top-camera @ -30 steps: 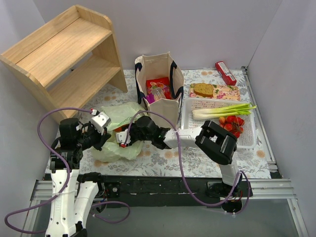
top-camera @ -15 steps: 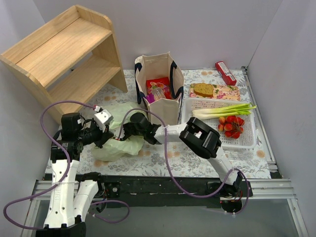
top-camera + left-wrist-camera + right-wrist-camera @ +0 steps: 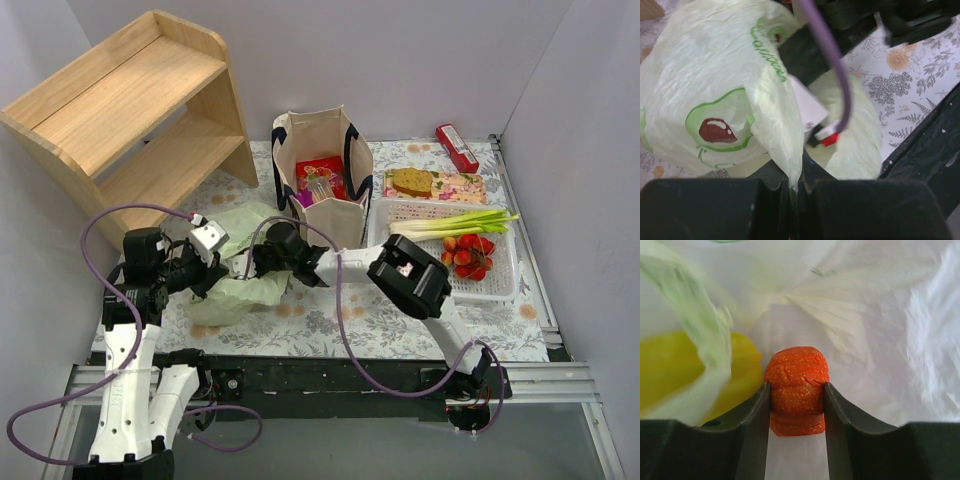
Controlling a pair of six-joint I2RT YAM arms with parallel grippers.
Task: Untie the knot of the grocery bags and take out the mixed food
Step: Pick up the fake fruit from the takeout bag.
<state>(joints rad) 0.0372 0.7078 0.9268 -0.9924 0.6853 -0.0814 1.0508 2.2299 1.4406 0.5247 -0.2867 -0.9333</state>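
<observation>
In the last second our right gripper [image 3: 796, 405] had pushed deeper into the green bag [image 3: 235, 295] and narrowed its fingers onto one orange fruit [image 3: 797, 372], beside one yellow pepper [image 3: 670, 370]; lifting out could begin. Our left gripper [image 3: 796, 182] pinched the bag's film. Two bags: this and the tote [image 3: 322, 180] behind.

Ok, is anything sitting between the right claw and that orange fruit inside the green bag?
Nothing visible. The right claw grips the orange fruit on both sides inside the green bag. A loose fold of bag film hangs to one side, over the yellow pepper, not between claw and fruit.
</observation>
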